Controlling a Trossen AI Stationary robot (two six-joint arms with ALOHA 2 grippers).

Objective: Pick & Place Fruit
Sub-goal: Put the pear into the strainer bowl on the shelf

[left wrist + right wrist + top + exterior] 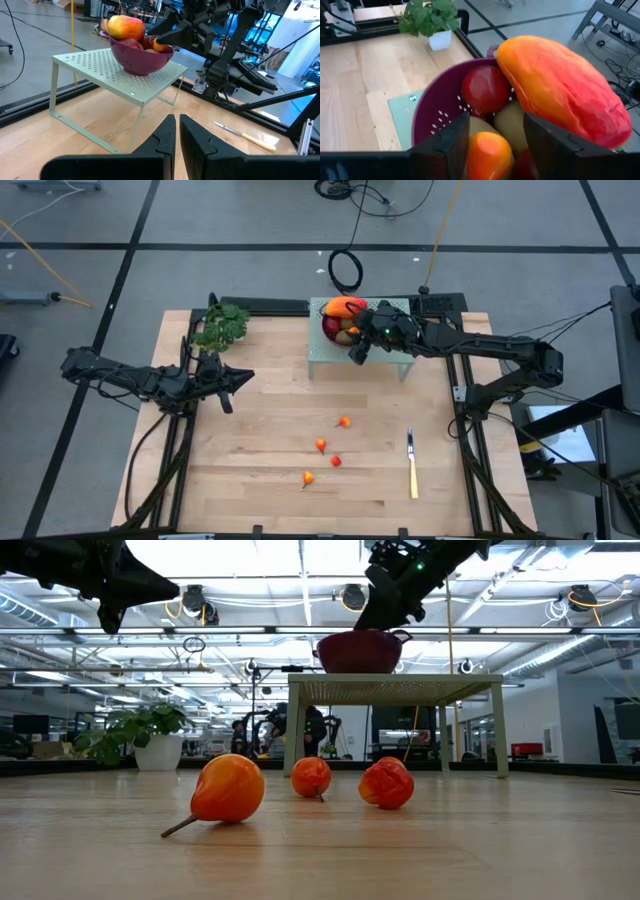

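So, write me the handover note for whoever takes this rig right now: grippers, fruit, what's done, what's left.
Right gripper: open over the purple bowl on the green rack, a small orange fruit between its fingers.
Left gripper: shut, empty, waiting above the table's left side.
Done: bowl holds the large orange-red fruit, a dark red ball and others.
Left: four small orange-red fruits on the table.

No legible text, label, brand, number or sign anywhere in the four views, whether on table, bowl, stand, knife or arms.
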